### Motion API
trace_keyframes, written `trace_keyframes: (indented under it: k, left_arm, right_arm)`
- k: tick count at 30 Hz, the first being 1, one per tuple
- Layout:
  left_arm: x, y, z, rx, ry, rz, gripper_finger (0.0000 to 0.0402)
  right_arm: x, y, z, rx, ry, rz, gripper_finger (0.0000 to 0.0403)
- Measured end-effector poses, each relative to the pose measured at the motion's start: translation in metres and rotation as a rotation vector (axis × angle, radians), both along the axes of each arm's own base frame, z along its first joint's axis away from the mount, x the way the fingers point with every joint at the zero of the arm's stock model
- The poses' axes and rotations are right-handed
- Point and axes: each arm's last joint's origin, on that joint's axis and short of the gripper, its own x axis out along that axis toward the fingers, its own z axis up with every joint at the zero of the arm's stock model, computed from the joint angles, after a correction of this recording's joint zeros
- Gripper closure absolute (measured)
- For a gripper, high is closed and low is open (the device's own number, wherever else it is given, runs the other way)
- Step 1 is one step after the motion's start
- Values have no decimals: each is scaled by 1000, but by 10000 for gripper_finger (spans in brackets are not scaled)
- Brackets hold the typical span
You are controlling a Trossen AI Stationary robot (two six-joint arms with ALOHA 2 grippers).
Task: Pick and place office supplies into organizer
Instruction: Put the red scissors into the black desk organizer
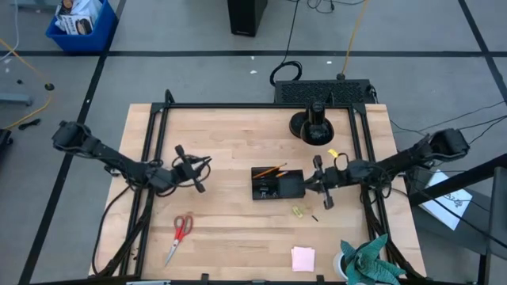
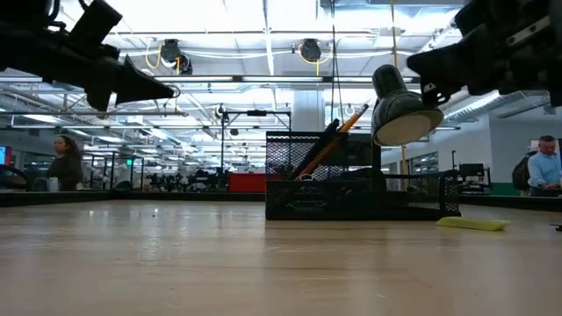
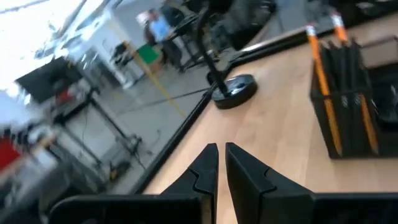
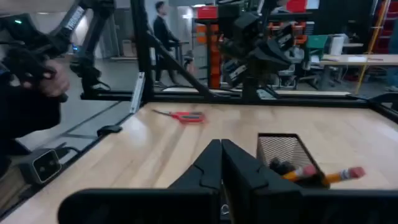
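The black mesh organizer [image 1: 277,184] stands mid-table. Two orange pencils [image 1: 270,170] lean in its tall compartment, with dark pens [image 2: 318,151] beside them. The red-handled scissors [image 1: 181,234] lie flat toward the near left, and the pink sticky-note pad [image 1: 303,258] lies by the near edge. A tiny yellow-green piece [image 1: 298,211] rests just near of the organizer. My left gripper [image 1: 204,165] hovers shut, left of the organizer and above the table. My right gripper [image 1: 308,184] hovers shut at the organizer's right end, pointing left.
A round black stand base [image 1: 313,127] sits on the far side of the table. A teal-green potted plant stands at the near right corner. A small yellow item [image 1: 333,153] lies near the stand base. People stand in the room beyond the table.
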Motion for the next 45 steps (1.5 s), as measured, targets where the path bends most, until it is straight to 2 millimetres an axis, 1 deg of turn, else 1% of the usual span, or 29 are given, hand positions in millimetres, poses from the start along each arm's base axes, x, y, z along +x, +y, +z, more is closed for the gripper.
trace_keyframes:
  k: [3,5,8,10,13,14,17,19,21,24,28,31,35,38,41,45]
  left_arm:
    - [-3,-7,-2,-62,-28,6,364]
    - [-2,-14,3,-122,-51,-5,364]
    - [5,-24,21,-236,-77,11,364]
    - [10,-28,35,-300,-25,13,364]
    - [18,-34,62,-439,52,25,364]
    - [20,-36,68,-481,79,34,364]
    - [26,-42,74,-607,175,57,364]
    - [29,-46,72,-711,248,75,364]
    - [32,-50,65,-825,328,128,364]
    - [29,-59,46,-969,473,277,364]
    - [23,-75,24,-1100,597,476,364]
    - [21,-82,16,-1188,593,598,364]
    - [19,-88,16,-1315,526,699,364]
    - [14,-100,16,-1410,556,712,364]
    - [8,-114,17,-1493,539,710,364]
    - [-6,-129,17,-1499,528,699,364]
  right_arm:
    - [-5,-8,-2,-2,-12,-20,402]
    - [-6,-15,-1,2,-19,-58,402]
    - [-5,-22,-2,23,-12,-102,402]
    - [-5,-25,-3,25,-1,-99,402]
    - [-5,-28,-6,27,35,-78,402]
    - [-5,-29,-7,29,43,-74,402]
    - [-5,-30,-8,30,50,-41,403]
    - [-5,-30,-8,36,52,-36,403]
    - [-5,-29,-8,42,56,-26,403]
    - [-5,-28,-8,37,57,20,403]
    - [-6,-27,-8,7,51,60,403]
    - [-6,-27,-7,-5,39,66,403]
    - [-6,-27,-7,-31,35,66,403]
    - [-6,-27,-7,-51,31,67,403]
    - [-6,-27,-7,-67,25,65,403]
    - [-5,-28,-5,-77,-3,58,403]
